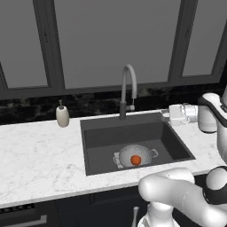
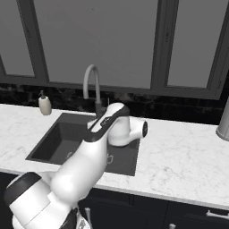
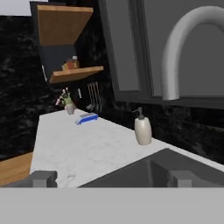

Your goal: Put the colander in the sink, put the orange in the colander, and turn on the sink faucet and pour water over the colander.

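Sink [image 1: 95,137]: 1 colander [image 1: 128,152], 1 orange [image 1: 136,160] inside.

brightness: even, moderate, flat rendered light; no visible lamp
windows [image 1: 115,40]: dull uniform grey panes, no glare
marble counter [image 1: 40,155]: brightest surface, pale and lightly washed out
sink [image 1: 102,139]: dark basin, soft shading deepest toward 9 o'clock
backsplash [image 2: 179,107]: near black, faint mottled sheen
shadows: weak and soft; faint one under the soap dispenser [image 3: 142,129]
sharpness: low-resolution, slightly soft throughout; shelf [image 3: 74,72] items at 10 o'clock in hand view too blurred to identify
distortion: none evident at edges
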Robot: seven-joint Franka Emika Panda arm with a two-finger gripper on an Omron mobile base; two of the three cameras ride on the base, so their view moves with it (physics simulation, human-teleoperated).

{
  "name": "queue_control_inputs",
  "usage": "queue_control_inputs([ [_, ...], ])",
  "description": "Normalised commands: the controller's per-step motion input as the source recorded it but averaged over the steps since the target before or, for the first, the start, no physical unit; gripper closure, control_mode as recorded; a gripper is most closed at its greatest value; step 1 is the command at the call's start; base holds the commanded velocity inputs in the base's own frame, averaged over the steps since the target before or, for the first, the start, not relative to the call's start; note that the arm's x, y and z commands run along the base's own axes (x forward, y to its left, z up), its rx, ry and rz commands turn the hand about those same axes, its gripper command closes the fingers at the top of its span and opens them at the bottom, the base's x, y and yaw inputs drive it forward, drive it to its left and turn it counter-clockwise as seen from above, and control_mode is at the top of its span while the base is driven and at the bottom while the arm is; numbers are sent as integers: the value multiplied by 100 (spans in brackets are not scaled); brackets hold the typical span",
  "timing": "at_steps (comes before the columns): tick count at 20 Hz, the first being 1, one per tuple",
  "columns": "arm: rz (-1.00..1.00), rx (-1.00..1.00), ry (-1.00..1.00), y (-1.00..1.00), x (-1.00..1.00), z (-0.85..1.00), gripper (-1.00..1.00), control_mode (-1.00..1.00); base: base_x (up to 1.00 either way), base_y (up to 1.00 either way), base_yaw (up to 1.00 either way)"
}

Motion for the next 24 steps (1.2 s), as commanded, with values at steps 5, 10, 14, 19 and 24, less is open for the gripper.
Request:
queue_control_inputs([
  [5,-1,0,-5,0,27,7,-100,-100,0,0,0],
  [10,-11,0,-12,13,19,0,-100,-100,0,0,0],
  [14,-16,2,-18,16,20,0,-100,-100,0,0,0],
  [19,-12,5,-8,3,26,3,-100,-100,0,0,0],
  [24,0,11,0,-3,15,0,-100,-100,0,0,0],
])
